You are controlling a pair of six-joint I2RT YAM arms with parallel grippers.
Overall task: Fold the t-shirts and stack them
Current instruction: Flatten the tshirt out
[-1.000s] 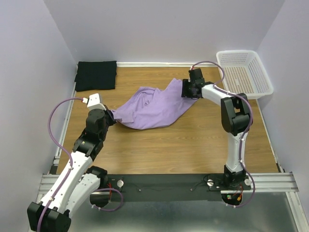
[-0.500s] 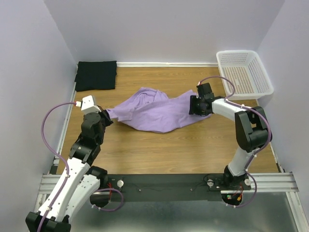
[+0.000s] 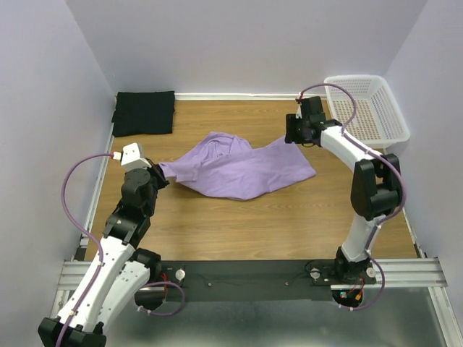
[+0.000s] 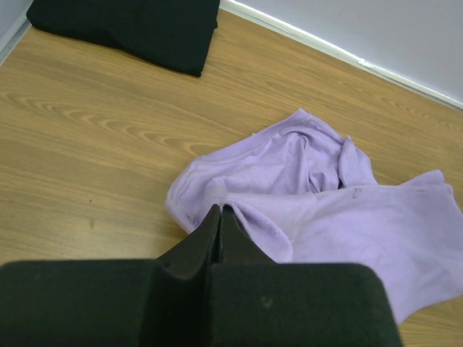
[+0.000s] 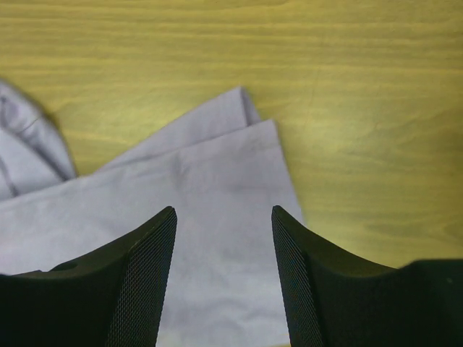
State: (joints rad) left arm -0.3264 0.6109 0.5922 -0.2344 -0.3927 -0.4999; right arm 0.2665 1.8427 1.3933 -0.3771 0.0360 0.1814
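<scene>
Flattening the purple shirt (image 3: 239, 168) on the bench (image 3: 253, 220): left gripper (image 4: 220, 214) is pinching its edge, jaws closed; right gripper (image 5: 223, 213) is hovering open-jawed, likely needing a corner grip next.

There are two t-shirts: one purple t-shirt (image 3: 239, 168) and one black t-shirt (image 3: 145, 113). There is one white basket (image 3: 354, 78). There is one wooden table (image 3: 246, 217). There are two robot arms: one left arm (image 3: 134, 210) and one right arm (image 3: 372, 191). Each arm has one gripper at its end, so that makes two grippers: one left gripper (image 3: 160, 173) and one right gripper (image 3: 291, 134). Each gripper has two fingers (image 5: 141, 282), so there are four fingers in all. Each arm also has one purple cable (image 3: 69, 176), so there are two cables
</scene>
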